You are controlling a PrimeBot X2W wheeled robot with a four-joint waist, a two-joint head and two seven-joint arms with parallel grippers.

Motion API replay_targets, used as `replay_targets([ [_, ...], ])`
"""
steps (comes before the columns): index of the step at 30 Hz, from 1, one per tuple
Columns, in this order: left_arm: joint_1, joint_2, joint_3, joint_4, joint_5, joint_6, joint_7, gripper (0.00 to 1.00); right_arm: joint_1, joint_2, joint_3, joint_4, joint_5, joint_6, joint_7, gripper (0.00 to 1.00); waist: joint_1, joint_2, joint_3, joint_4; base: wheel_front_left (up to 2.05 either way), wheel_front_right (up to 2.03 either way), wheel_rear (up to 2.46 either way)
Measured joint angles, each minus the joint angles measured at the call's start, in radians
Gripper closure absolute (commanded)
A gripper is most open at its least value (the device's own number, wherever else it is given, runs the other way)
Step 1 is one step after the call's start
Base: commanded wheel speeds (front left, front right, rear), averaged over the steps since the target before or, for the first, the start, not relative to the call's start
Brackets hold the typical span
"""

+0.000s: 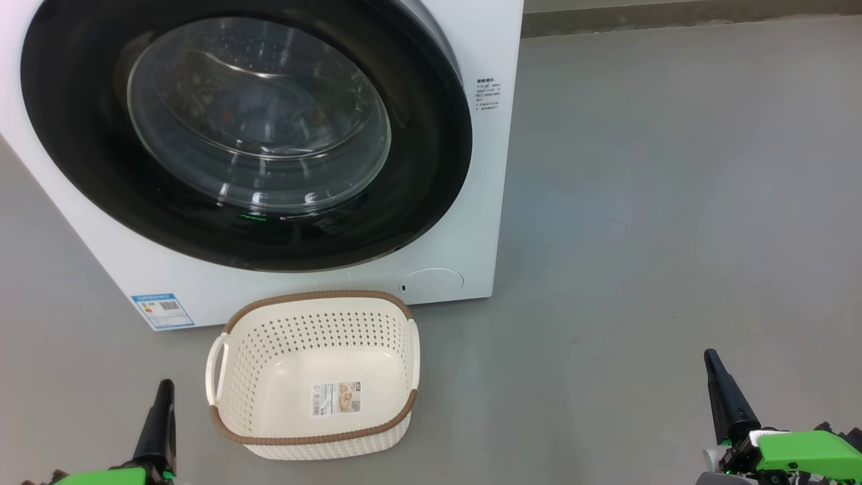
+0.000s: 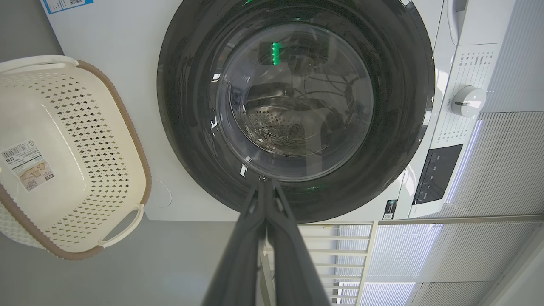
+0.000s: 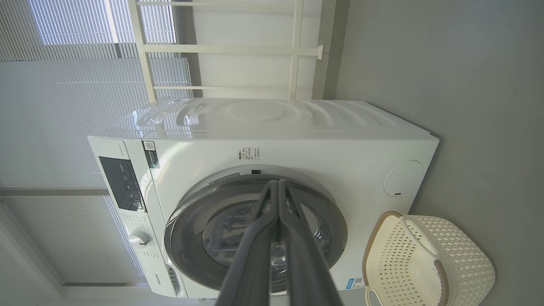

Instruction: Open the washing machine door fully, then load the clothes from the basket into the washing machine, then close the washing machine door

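Glossy black door (image 1: pixel 246 128) sits shut: rigid, slick, probably best hooked at its rim edge. Basket (image 1: pixel 316 330) looks light, stiff, empty. Both jaws clenched on nothing.

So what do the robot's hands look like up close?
The left gripper and right gripper each have two long, dark grey fingers that taper to a thin point. Behind the fingers sit bright green casings. The right one also has small black and pale grey parts beside it.
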Motion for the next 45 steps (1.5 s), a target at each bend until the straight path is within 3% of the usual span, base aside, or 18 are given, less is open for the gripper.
replay_targets([
  [45, 0.000, 0.000, 0.000, 0.000, 0.000, 0.000, 0.000, 1.00, 0.000, 0.002, -0.006, 0.000, -0.001, 0.000, 0.000, 1.00, 0.0000, 0.0000, 0.000, 0.000, 0.00, 0.00, 0.00],
])
